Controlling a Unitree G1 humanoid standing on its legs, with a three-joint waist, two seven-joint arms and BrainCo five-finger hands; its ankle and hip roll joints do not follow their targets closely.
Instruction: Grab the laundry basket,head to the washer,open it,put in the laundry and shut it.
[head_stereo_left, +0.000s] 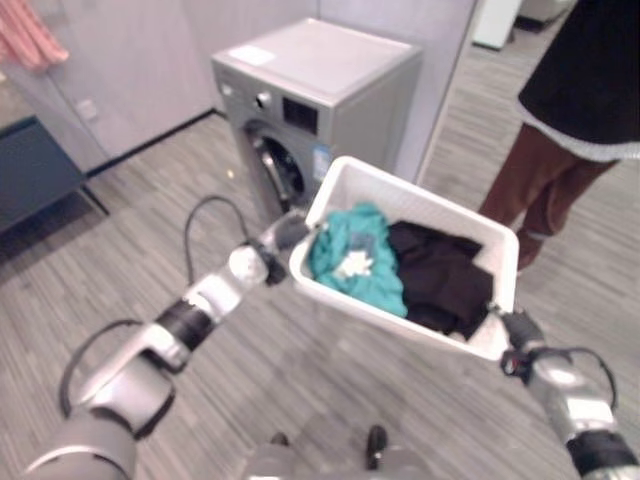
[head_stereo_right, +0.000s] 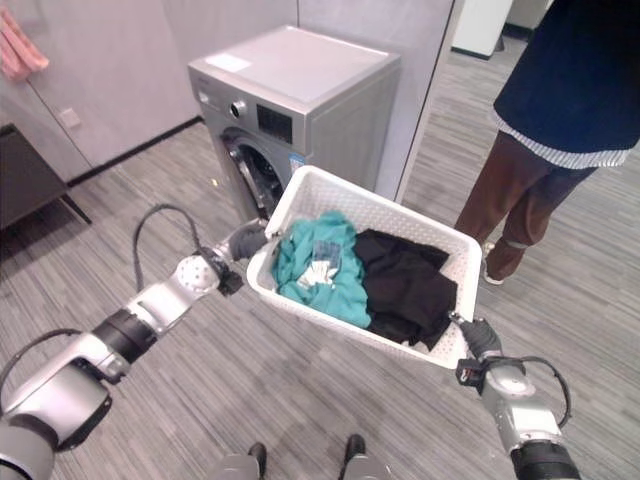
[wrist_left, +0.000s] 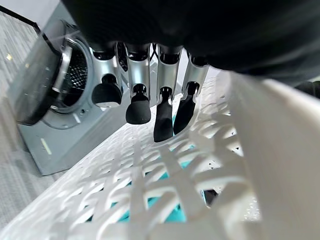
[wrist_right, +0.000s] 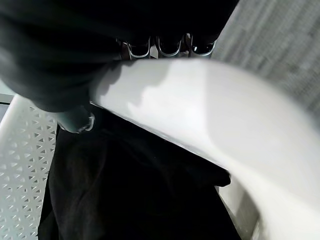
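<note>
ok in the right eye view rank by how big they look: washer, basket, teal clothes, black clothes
1. washer
2. basket, looks close in size to the washer, but is nearer the camera
3. teal clothes and black clothes, too alike to rank

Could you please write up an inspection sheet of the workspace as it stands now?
Surface: grey striped floor.
Job's things: white perforated plastic laundry basket carried tilted, holding teal cloth and black cloth; silver front-loading washer ahead, round door open.
Clutter: nothing seen.
Hands: left hand at the basket's left end; right hand curled over its right rim.
Cables: nothing reported.
Surroundings: person standing right; dark bench left.
</note>
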